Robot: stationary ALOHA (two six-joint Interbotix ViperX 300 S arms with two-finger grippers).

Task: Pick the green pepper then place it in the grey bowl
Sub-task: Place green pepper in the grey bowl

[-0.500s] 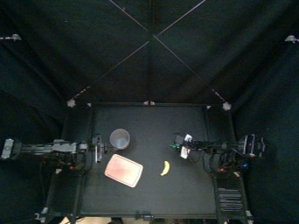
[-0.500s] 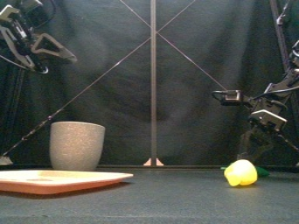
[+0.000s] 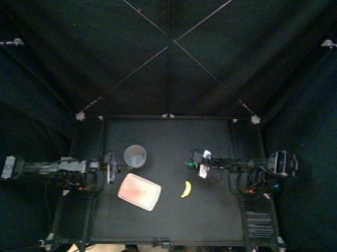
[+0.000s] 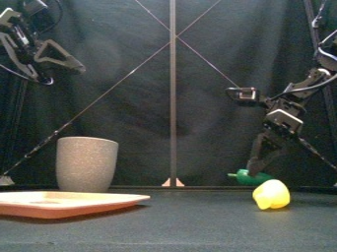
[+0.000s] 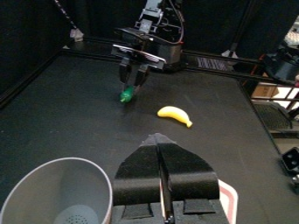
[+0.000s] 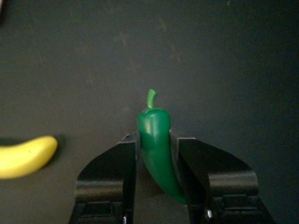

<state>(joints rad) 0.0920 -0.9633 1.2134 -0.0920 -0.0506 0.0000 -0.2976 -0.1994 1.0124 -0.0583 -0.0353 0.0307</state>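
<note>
The right gripper (image 6: 156, 145) has its jaws closed part-way on the green pepper (image 6: 153, 129), one black pad against each flank and the stem pointing away from the wrist. The grasp looks made, so the step in hand is the pick. Whether the pepper is clear of the table (image 3: 198, 221) I cannot tell (the front view shows it very low). It sits on the right half, toward the far side. The next move, as I judge it, calls for a lift, a carry leftward to the grey bowl (image 4: 87, 162), and a release above its open mouth.

The pepper is slim, smooth and glossy, tapering away from a thin curved stem. Nearer the front lies a plump, smooth yellow banana (image 4: 271, 194). The bowl is a tall, matt, speckled tumbler, a little wider at the rim. A flat pink tray (image 4: 66, 203) with a low lip lies in front of it. The left gripper (image 5: 163, 166) rests at the left, jaws pressed together and empty.
</note>
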